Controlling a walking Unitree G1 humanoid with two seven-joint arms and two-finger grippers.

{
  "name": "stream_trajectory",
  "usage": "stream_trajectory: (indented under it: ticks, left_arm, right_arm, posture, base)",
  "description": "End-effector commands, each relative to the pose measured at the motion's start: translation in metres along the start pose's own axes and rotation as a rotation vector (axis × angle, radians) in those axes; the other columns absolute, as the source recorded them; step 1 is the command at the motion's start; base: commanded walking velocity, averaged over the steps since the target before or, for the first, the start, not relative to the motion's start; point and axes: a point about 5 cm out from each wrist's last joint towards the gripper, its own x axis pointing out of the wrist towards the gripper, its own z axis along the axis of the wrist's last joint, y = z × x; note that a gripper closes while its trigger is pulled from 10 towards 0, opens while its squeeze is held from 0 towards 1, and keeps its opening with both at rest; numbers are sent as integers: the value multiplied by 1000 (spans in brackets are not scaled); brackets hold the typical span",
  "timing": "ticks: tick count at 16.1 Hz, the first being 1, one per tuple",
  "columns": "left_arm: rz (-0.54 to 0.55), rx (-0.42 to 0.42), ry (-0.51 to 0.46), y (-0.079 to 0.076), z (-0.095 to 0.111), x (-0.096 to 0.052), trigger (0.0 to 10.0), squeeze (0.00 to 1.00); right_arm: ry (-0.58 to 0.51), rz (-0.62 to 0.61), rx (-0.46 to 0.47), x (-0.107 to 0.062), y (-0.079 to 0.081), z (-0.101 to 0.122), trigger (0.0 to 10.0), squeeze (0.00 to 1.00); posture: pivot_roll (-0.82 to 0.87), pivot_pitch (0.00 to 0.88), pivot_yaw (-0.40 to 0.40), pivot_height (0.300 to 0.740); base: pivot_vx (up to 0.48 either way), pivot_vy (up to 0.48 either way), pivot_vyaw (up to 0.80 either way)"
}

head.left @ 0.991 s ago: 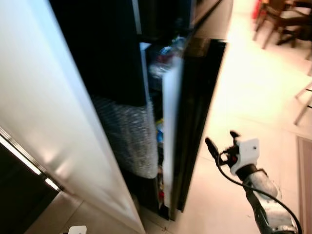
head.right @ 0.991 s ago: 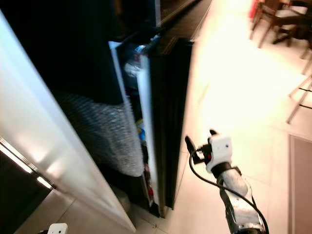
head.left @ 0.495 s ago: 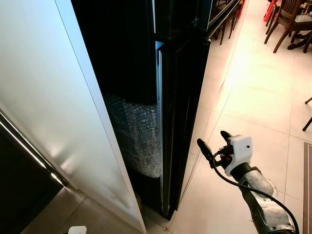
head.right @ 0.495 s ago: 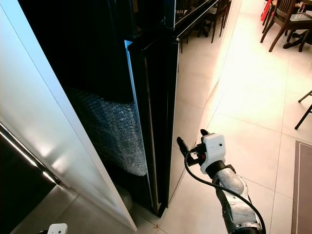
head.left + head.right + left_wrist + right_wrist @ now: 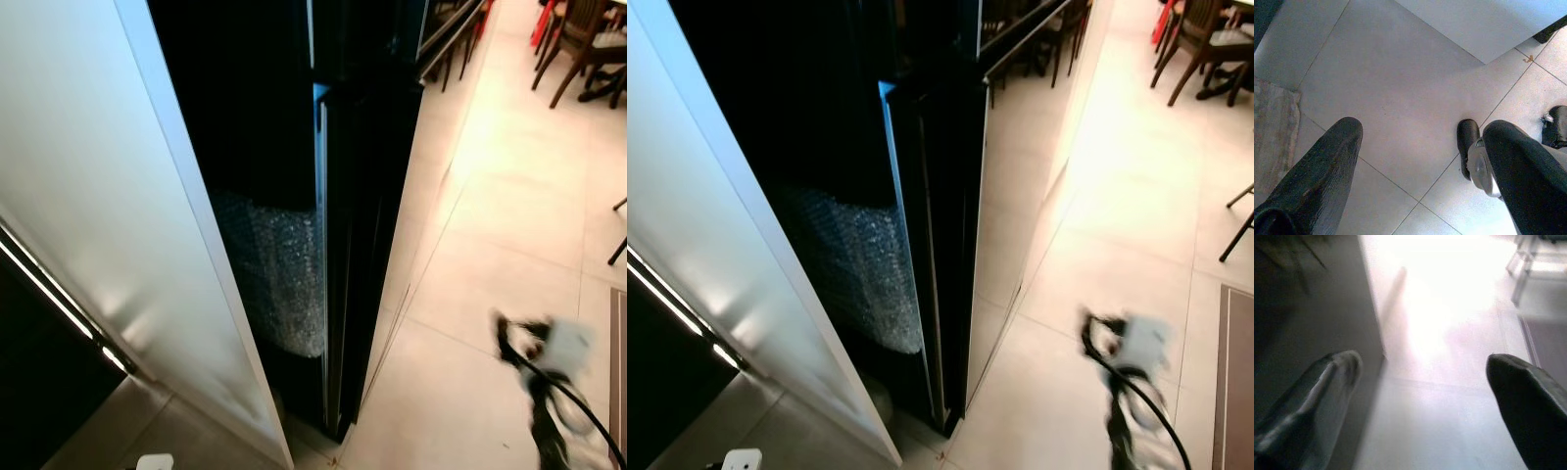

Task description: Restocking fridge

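Fridge [image 5: 367, 196] stood black and tall at your left front beside a white panel [image 5: 88, 196], its door [image 5: 950, 245] all but closed, bubble wrap [image 5: 279, 279] on its side. You had pale floor tiles [image 5: 470, 215] running right toward wooden chairs [image 5: 578, 44], with a rug [image 5: 1234, 372] at the right edge. Your right gripper [image 5: 1422, 396] hung blurred and spread over the tiles near the fridge, while the left gripper [image 5: 1420, 147] hung spread above the floor.
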Motion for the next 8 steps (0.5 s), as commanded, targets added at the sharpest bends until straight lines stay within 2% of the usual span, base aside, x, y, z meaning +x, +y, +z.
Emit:
stream_trajectory:
  ticks: [1, 2, 3, 4, 6, 7, 8]
  left_arm:
    - [6, 18, 15, 2, -4, -1, 10000, 0]
    - [0, 36, 25, 2, -5, -1, 10000, 0]
    - [-6, 65, 33, 2, -4, -1, 10000, 0]
    - [-6, 70, 35, 2, -4, -1, 10000, 0]
    - [5, 54, 31, 2, -5, -1, 10000, 0]
    - [5, 53, 30, 2, -5, -1, 10000, 0]
    - [5, 53, 29, 2, -5, -1, 10000, 0]
  right_arm:
    - [90, -46, 35, -4, -6, -20, 10000, 0]
    - [189, -67, 4, -10, -9, -41, 10000, 0]
    - [330, -10, -79, -23, -3, -71, 10000, 0]
    - [378, 16, -115, -28, 0, -80, 10000, 0]
    - [626, 202, -370, -64, 11, -130, 10000, 0]
    - [685, 243, -432, -76, 13, -142, 10000, 0]
    - [712, 232, -420, -81, 13, -148, 10000, 0]
  posture:
    - [-81, 0, 44, 740]
    - [-87, 0, 50, 740]
    - [-91, 0, 47, 740]
    - [-88, 0, 46, 740]
    - [-63, 0, 41, 740]
    - [-63, 0, 41, 740]
    - [-60, 0, 51, 740]
  base:
    - [0, 0, 0]
    - [0, 0, 0]
    - [0, 0, 0]
    - [0, 0, 0]
    - [0, 0, 0]
    - [0, 0, 0]
    - [0, 0, 0]
